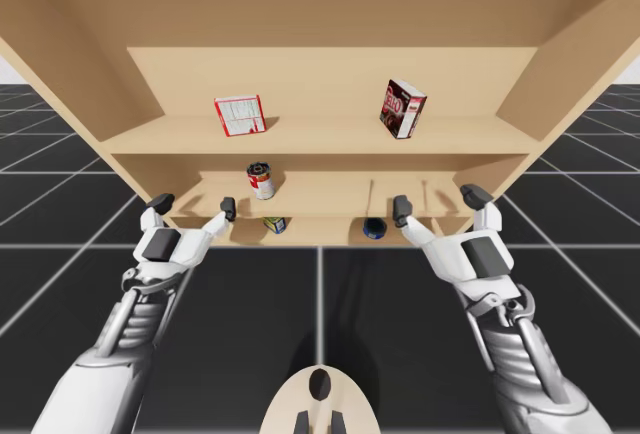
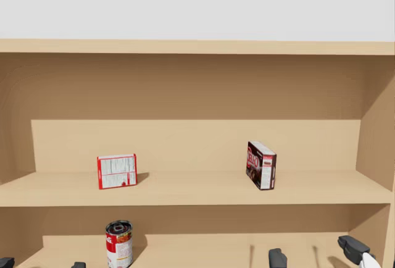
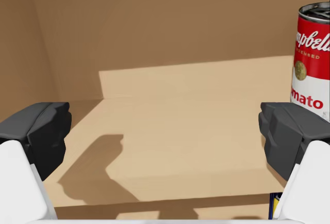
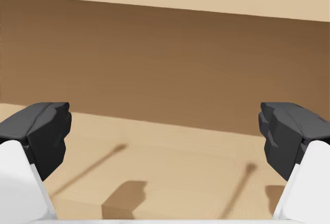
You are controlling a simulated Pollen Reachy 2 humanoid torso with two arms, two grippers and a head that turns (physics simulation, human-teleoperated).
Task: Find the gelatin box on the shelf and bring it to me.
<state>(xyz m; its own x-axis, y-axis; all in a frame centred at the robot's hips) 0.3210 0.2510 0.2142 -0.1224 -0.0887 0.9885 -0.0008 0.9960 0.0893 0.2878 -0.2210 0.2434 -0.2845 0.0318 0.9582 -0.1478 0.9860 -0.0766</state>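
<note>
Two small boxes stand on the upper shelf board (image 1: 320,137). At its left is a red box with a white panel (image 1: 239,115) (image 2: 116,171). At its right is a dark red box with a white side (image 1: 402,108) (image 2: 261,165), turned at an angle. My left gripper (image 1: 194,204) (image 3: 165,131) is open in front of the middle shelf, with nothing between its fingers. My right gripper (image 1: 438,202) (image 4: 165,131) is open too, level with the same shelf and facing bare wood. Both grippers are well below the boxes.
A red-and-white can (image 1: 260,180) (image 2: 119,243) (image 3: 312,64) stands on the middle shelf, ahead of my left gripper's inner finger. On the lowest shelf lie a blue-and-yellow can (image 1: 274,224) and a dark blue round thing (image 1: 374,227). Side walls (image 1: 560,74) close the shelf.
</note>
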